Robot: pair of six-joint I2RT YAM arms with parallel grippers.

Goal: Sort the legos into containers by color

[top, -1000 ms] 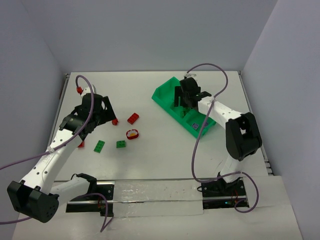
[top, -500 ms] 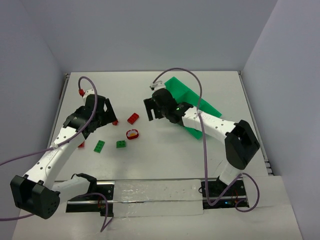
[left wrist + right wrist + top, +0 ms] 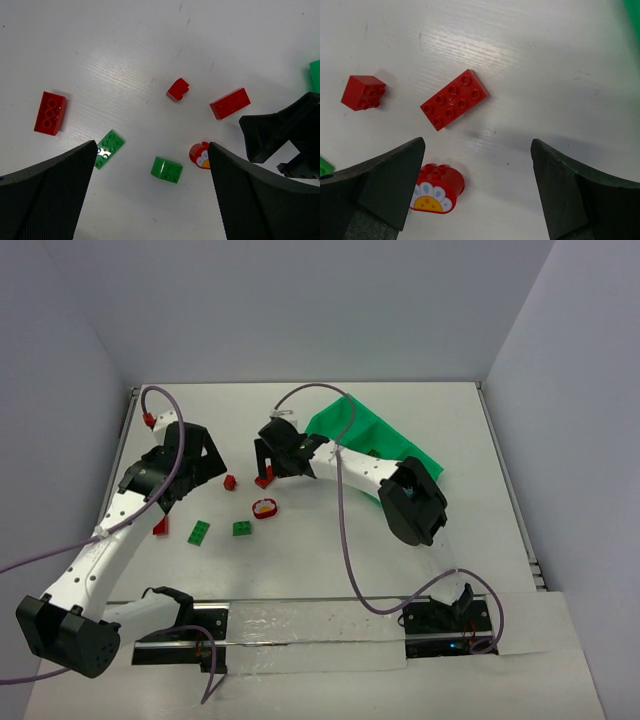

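Observation:
Loose legos lie on the white table. The long red brick (image 3: 454, 99) sits just ahead of my open, empty right gripper (image 3: 478, 145) (image 3: 268, 462), which hangs above it. A small red brick (image 3: 364, 92) lies to its left, and the rounded red piece with a flower face (image 3: 437, 189) is beside the left finger. My left gripper (image 3: 151, 148) (image 3: 205, 468) is wide open over the table, holding nothing. Below it lie a green square brick (image 3: 167, 169), a flat green brick (image 3: 109, 148) and another red brick (image 3: 50, 113). The green tray of containers (image 3: 375, 440) stands at the back right; its contents are hidden.
The right arm stretches across the tray toward the middle of the table. In the left wrist view the right gripper's black body (image 3: 285, 135) fills the right side. White walls enclose the table on three sides.
The right gripper has swung left from over the tray to above the long red brick, with its jaws now wider. The left gripper shifted slightly and stayed open.

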